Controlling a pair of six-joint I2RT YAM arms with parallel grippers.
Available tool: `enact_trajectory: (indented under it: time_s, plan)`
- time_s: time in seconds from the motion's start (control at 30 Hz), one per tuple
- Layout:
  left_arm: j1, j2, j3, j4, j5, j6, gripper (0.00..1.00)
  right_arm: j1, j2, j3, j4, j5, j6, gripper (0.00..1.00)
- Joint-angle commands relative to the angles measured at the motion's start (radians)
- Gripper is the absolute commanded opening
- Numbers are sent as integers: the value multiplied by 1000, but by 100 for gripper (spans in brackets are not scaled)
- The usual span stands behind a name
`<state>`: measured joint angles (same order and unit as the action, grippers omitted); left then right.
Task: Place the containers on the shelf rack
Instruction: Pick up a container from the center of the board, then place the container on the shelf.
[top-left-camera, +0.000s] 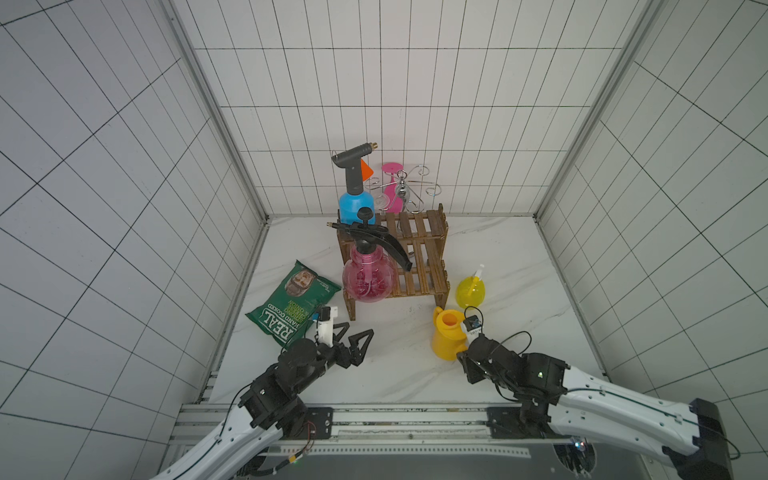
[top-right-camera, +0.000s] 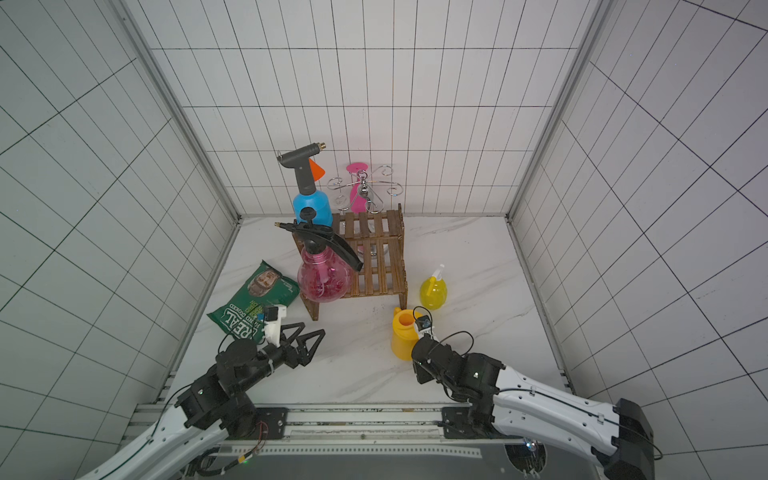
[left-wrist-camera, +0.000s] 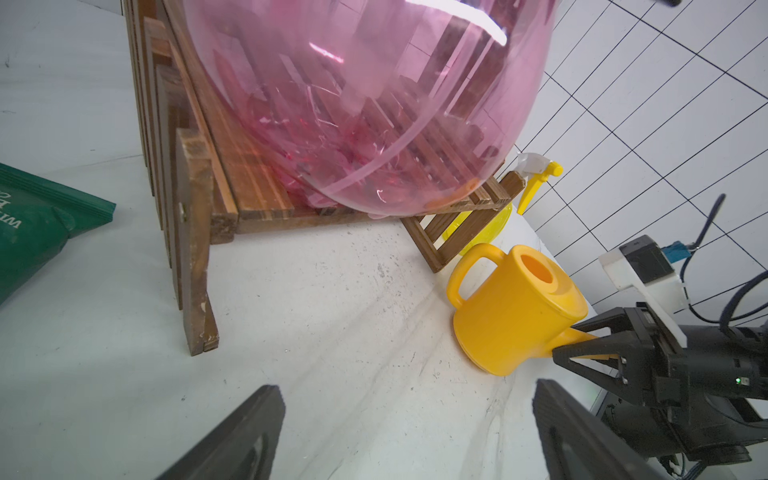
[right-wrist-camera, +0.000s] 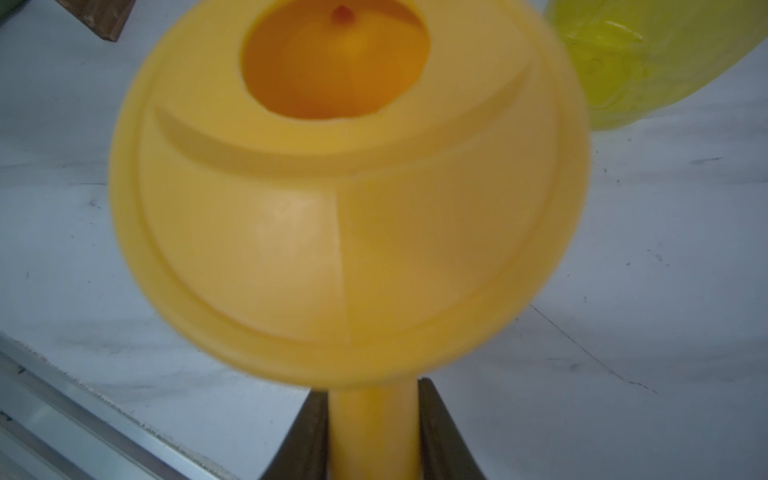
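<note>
In both top views the brown two-tier wooden-slat shelf rack (top-left-camera: 419, 257) stands toward the back of the white marbled table (top-left-camera: 519, 266). A round, translucent pink sprayer (top-left-camera: 368, 278) with a black handle sits on the left end of the lower tier. A blue sprayer (top-left-camera: 355, 206) with a grey pistol head rises at the left end of the upper tier. A translucent yellow trigger bottle (top-left-camera: 471, 291) stands on the table just right of the rack. The opaque yellow plastic watering can (top-left-camera: 446, 336) stands nearer the robot, its handle toward the rack. The right arm (top-left-camera: 519, 370) covers the can's spout, so no fingers show here. The left gripper (top-left-camera: 356, 330) hovers wide open and empty above bare table, beside a crinkled green chip bag (top-left-camera: 291, 303). A chrome wire stand (top-left-camera: 405, 187) with curled arms stands behind the rack.

In the left wrist view the pink sprayer's globe (left-wrist-camera: 353, 104) rests on the lower slats. The watering can (left-wrist-camera: 511, 316) is upright on the table, apart from the rack's leg. The right gripper (left-wrist-camera: 577, 338) is clamped on its spout (one black finger on each side).

The right wrist view, slightly blurred, is filled by the watering can (right-wrist-camera: 349, 208). Its spout is pinched between two black fingers (right-wrist-camera: 440, 436), which touch it on both sides.
</note>
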<state>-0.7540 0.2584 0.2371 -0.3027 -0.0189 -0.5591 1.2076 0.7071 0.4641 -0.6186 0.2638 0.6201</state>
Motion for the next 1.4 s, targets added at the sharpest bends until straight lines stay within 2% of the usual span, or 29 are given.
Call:
enact_trajectory:
  time_s: [0.0,0.23,0.43,0.53,0.63,0.83,1.03,1.13,1.37]
  plan:
    - [-4,-30,5,-22,-30,14,95,28,-60,39,-21,-66,-21,6]
    - [-4,-89,1,-45,-51,15,95,58,-203,63,-16,-168,-108,0]
    - [-4,-99,1,-50,-54,15,95,58,-302,85,21,-261,-170,0]
    - [-4,-99,2,-50,-56,16,95,58,-328,105,33,-249,-182,0]
    - [-4,-100,2,-49,-58,16,95,58,-336,146,27,-158,-199,0]
    - [-4,-100,2,-49,-57,16,95,57,-262,242,40,10,-265,0]
    - [-4,-102,2,-47,-49,15,95,3,-93,365,9,91,-302,0]
    - [-4,-106,2,-47,-44,14,95,-76,-34,414,2,50,-318,0]
    - [-10,-116,2,-51,-41,11,95,-273,94,467,47,-181,-383,0]
